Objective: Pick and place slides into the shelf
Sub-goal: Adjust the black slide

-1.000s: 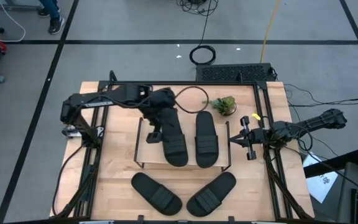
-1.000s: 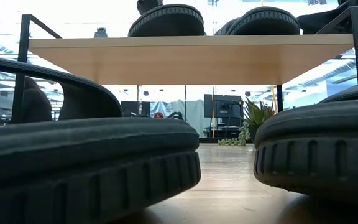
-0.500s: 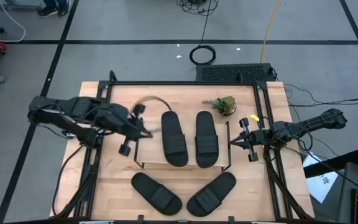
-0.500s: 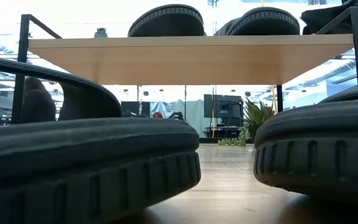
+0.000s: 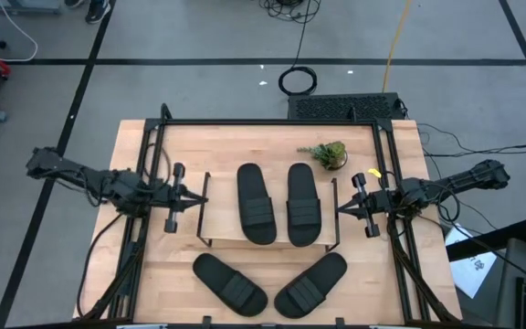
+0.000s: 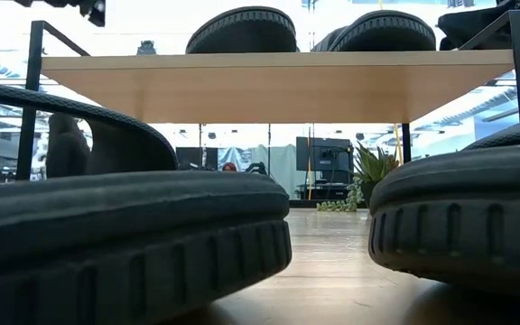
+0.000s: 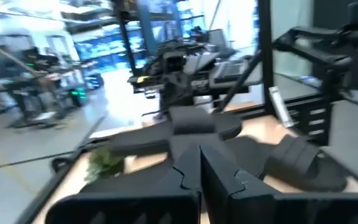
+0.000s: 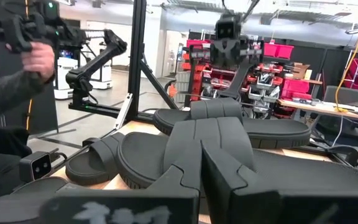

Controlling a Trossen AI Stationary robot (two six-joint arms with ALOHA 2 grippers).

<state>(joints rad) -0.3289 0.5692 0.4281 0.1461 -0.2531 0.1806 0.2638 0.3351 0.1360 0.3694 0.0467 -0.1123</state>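
Observation:
Two black slides [image 5: 257,203] [image 5: 303,203] lie side by side, soles down, on the shelf's wooden top board [image 5: 222,217]. Two more slides [image 5: 230,283] [image 5: 310,285] lie on the table in front of the shelf, and they fill the low view [image 6: 125,244] [image 6: 463,217]. My left gripper [image 5: 197,196] hovers shut just left of the shelf, pointing at it; its own view shows the shut fingers [image 7: 201,171]. My right gripper [image 5: 341,208] hovers shut at the shelf's right side, fingers [image 8: 201,165] pointing at the slides.
A small potted plant [image 5: 327,153] stands at the back right of the table. A black metal frame [image 5: 272,122] runs around the tabletop. Bare tabletop lies left of the shelf [image 5: 167,247]. A person's arm [image 8: 17,74] shows in the room beyond.
My left gripper has drawn back from over the left slide on the shelf toward the table's left edge, and now points level at the shelf. That slide stays lying on the top board. My right arm has kept still.

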